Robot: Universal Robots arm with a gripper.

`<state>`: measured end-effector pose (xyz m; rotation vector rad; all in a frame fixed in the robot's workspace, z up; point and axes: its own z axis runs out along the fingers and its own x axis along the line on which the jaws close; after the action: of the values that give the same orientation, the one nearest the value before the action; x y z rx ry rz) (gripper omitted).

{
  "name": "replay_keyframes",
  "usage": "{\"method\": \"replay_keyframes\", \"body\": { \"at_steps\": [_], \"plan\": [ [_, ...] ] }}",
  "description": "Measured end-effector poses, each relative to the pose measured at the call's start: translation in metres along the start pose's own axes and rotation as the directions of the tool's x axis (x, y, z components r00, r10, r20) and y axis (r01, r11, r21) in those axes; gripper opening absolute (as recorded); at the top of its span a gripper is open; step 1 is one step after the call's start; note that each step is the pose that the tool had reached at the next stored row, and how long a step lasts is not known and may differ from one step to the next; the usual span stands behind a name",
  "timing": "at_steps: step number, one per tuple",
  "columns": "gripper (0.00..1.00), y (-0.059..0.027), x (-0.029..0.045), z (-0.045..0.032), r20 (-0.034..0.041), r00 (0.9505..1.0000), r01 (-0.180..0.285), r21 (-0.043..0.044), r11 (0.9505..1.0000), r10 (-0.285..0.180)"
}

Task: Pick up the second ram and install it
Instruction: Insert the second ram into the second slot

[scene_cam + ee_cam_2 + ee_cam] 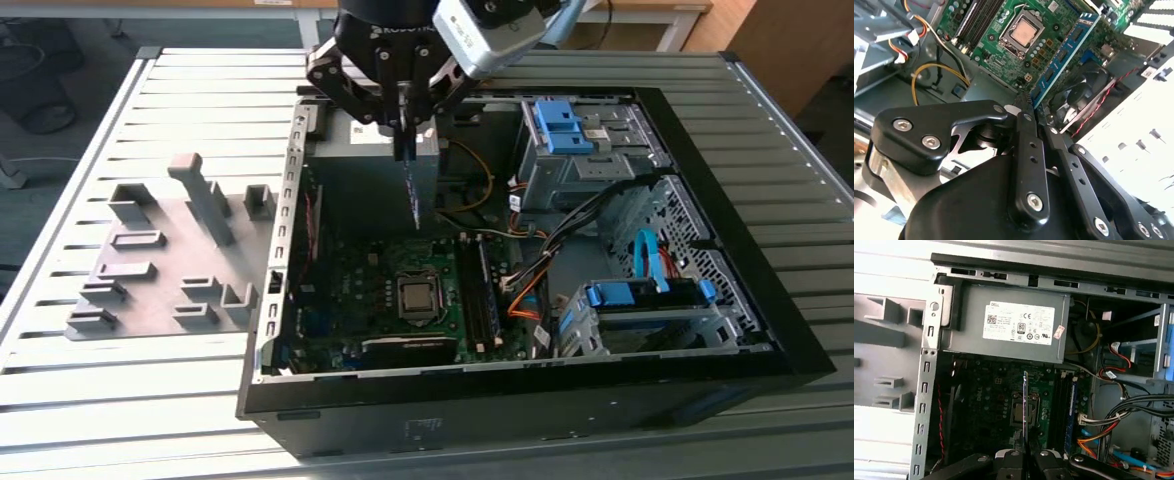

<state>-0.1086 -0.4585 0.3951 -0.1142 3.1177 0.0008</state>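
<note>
One hand (pixel 404 128) pinches the second ram (pixel 412 190) by its upper end, fingers closed tight on it. Below the hand the stick hangs edge-on over the motherboard (pixel 387 290) inside the open computer case (pixel 721 360).
</note>
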Motion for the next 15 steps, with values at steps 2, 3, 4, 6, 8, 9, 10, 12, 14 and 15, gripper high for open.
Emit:
{"method": "replay_keyframes", "body": {
  "at_steps": [2, 3, 4, 6, 8, 9, 10, 12, 14, 15],
  "plan": [
    [0.14, 0.0002, 0.0, 0.0001, 0.0, 0.9997, -0.023, 0.0005, 0.9997, 0.023],
    [0.14, 0.0002, 0.0, 0.0001, 0.0, 0.9996, -0.029, 0.0006, 0.9996, 0.029],
    [0.14, 0.0002, 0.0, 0.0001, 0.0, 0.9995, -0.03, 0.0007, 0.9995, 0.03],
    [0.14, 0.0002, 0.0, 0.0001, 0.0, 0.9995, -0.031, 0.0007, 0.9995, 0.031],
    [0.14, 0.0002, 0.0, 0.0001, 0.0, 0.9995, -0.031, 0.0007, 0.9995, 0.031],
    [0.14, 0.0002, 0.0, 0.0001, 0.0, 0.9995, -0.031, 0.0014, 0.9995, 0.031],
    [0.14, 0.0003, -0.0001, 0.0001, -0.0002, 0.9995, -0.031, 0.0051, 0.9995, 0.031],
    [0.14, 0.0002, -0.0008, 0.0001, -0.0007, 0.9995, -0.032, 0.0167, 0.9994, 0.032],
    [0.14, 0.0, -0.0028, 0.0006, -0.0007, 0.9994, -0.036, 0.018, 0.9992, 0.036],
    [0.14, -0.0001, -0.0041, 0.0012, -0.0007, 0.9993, -0.037, 0.0181, 0.9991, 0.037]
  ]
}}
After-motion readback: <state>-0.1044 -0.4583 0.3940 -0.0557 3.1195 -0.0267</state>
